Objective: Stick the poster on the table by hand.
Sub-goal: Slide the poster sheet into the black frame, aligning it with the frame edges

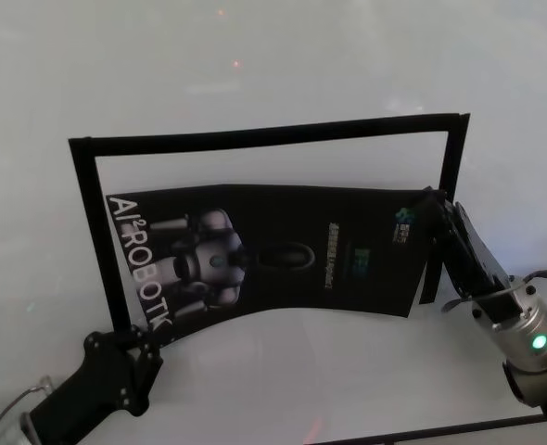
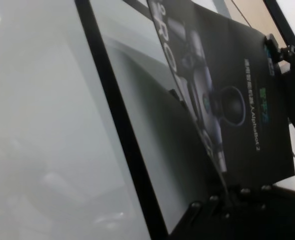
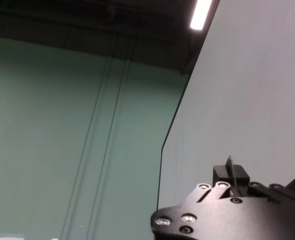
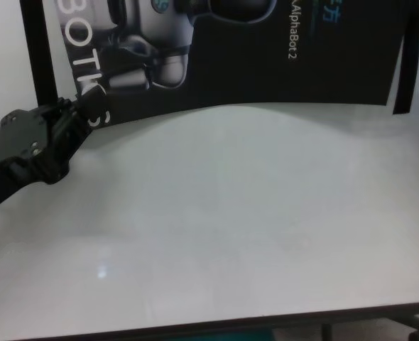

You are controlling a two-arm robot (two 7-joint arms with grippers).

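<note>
Head view: poster [image 1: 283, 255] hung bowed above the white table [image 1: 283, 380], its near edge arched up in the middle, inside a frame of black strips [image 1: 264, 133]. Left hand [image 1: 136, 357] was clamped on the poster's near left corner, by the "ROBOTICS" lettering. Right hand [image 1: 438, 211] was pinched shut on the poster's right edge, near the far corner. Chest view: left-hand fingers [image 4: 67, 114] met the sheet's lower corner.
</note>
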